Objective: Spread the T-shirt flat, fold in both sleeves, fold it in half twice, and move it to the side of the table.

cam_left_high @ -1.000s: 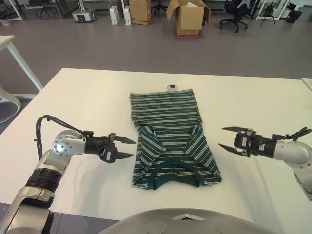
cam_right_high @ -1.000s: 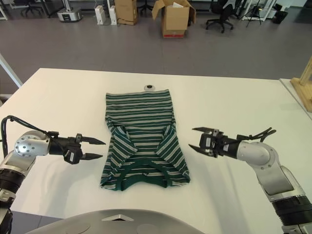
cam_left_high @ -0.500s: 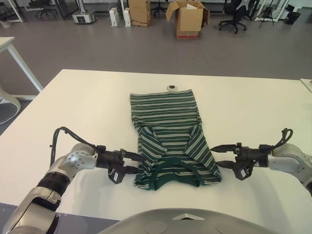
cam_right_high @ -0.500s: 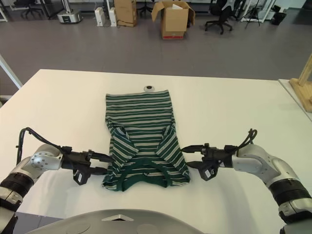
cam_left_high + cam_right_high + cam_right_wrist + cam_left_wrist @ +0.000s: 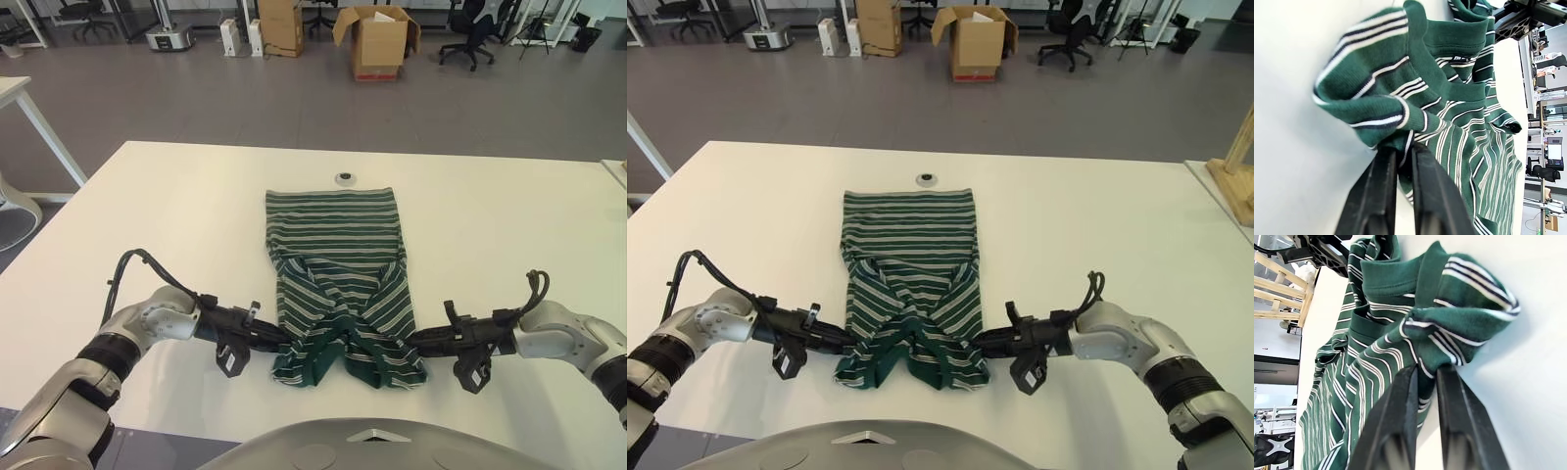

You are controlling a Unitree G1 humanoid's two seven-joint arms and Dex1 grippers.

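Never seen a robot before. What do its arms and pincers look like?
The left arm and right arm are silver metal with black ribbed bands; a black cable loops off each. The left pincer and right pincer are black, two slim fingers each.

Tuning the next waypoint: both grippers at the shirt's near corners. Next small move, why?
Probably lift both corners slightly, starting the half fold: left gripper and right gripper are each shut on a near corner of the shirt, sleeves already in.

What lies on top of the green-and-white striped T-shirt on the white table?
Its two folded-in sleeves lie across the near half of the green-and-white striped T-shirt. The left gripper and right gripper pinch its near corners. The layers beneath are covered.
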